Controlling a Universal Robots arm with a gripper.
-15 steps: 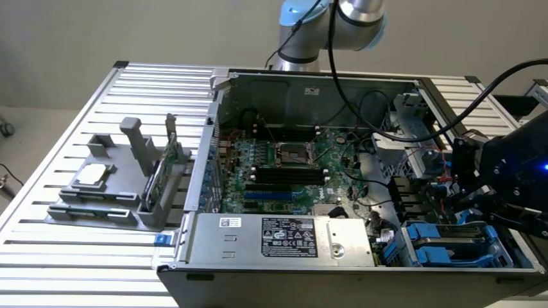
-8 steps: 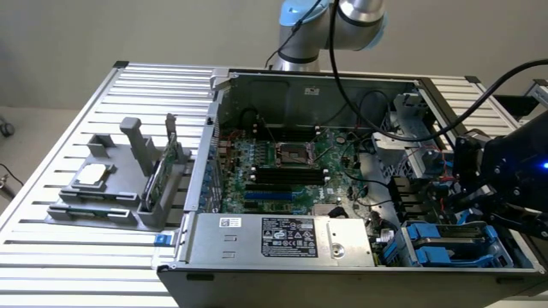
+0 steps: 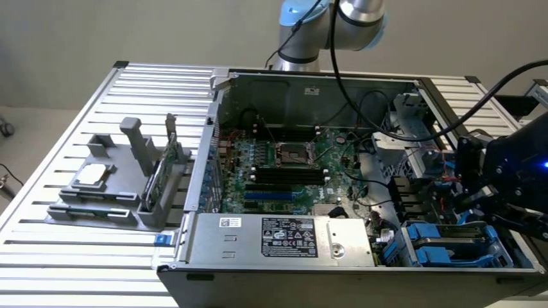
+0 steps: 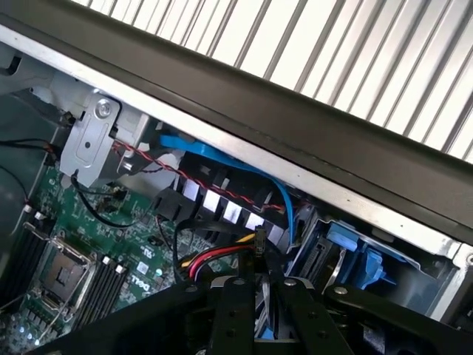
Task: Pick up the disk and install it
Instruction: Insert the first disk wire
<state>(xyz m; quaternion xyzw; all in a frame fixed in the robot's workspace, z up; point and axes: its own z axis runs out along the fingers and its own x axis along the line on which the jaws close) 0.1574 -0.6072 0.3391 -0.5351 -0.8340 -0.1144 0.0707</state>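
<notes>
Gripper (image 4: 264,292) hung over the drive-bay corner of the open PC case (image 3: 283,96). Jaws stood close together w/ only a thin gap. A grey-and-blue edge filled that gap, but no disk showed btwn the pads; they were closed at the power wires and their black connector.

Just ahead of the fingertips ran a bundle of red, yellow and black power wires (image 4: 214,259). Beyond that lay a blue data cable (image 4: 222,159). Blue carriers (image 3: 445,247) sat in the bay off to one side of the jaws.

Disk handling, prob.: stiff metal body, heavy for its size, smooth faces that could slip, and easily hurt by knocks. Its plastic frame likely flexes a bit. Best hold looked to be across the flat faces near mid-length, clear of the connector end.

Counts: 1 gripper, 1 case, 1 CPU socket (image 3: 293,154), 1 PSU (image 3: 283,239), 1 blue data cable, at least 2 blue carriers.
</notes>
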